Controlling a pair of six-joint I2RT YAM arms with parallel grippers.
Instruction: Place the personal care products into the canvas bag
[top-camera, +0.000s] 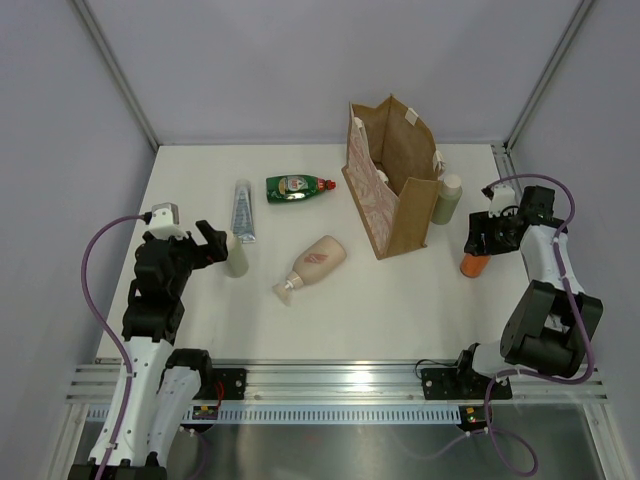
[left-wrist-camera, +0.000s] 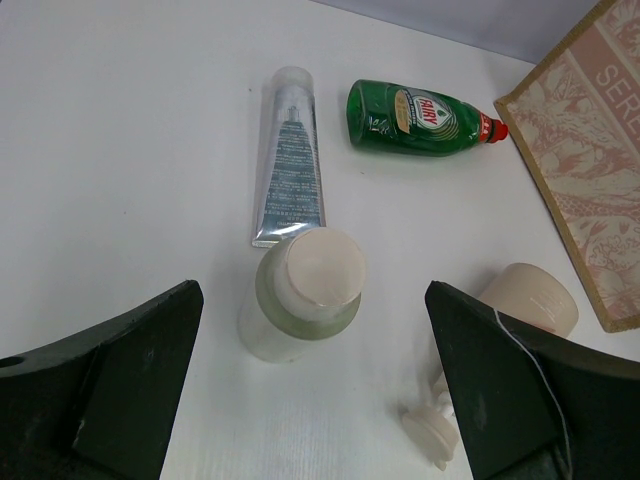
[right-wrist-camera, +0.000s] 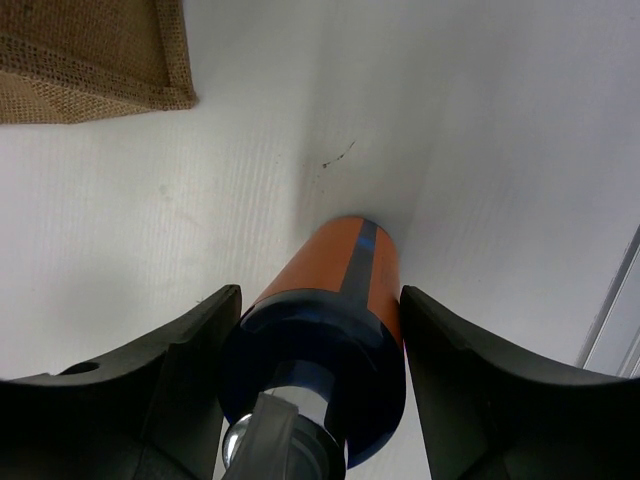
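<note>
The canvas bag (top-camera: 392, 185) stands upright at the back, its pink patterned side (left-wrist-camera: 590, 150) facing left. On the table to its left lie a silvery-white tube (top-camera: 243, 211) (left-wrist-camera: 288, 158), a green bottle with a red cap (top-camera: 298, 187) (left-wrist-camera: 418, 118) and a beige pump bottle (top-camera: 315, 263) (left-wrist-camera: 528, 298). A cream bottle (top-camera: 236, 256) (left-wrist-camera: 305, 295) stands upright just ahead of my open left gripper (top-camera: 213, 243) (left-wrist-camera: 312, 295). A sage-green bottle with a cream cap (top-camera: 447, 198) stands against the bag's right side. My right gripper (top-camera: 483, 243) (right-wrist-camera: 320, 300) is shut on the orange bottle (top-camera: 476, 264) (right-wrist-camera: 345, 265), whose base is at the table.
The white table (top-camera: 400, 310) is walled by grey panels with metal frame posts at the back corners. A rail runs along the near edge. The bag's burlap bottom corner (right-wrist-camera: 90, 60) lies up and to the left of the orange bottle in the right wrist view.
</note>
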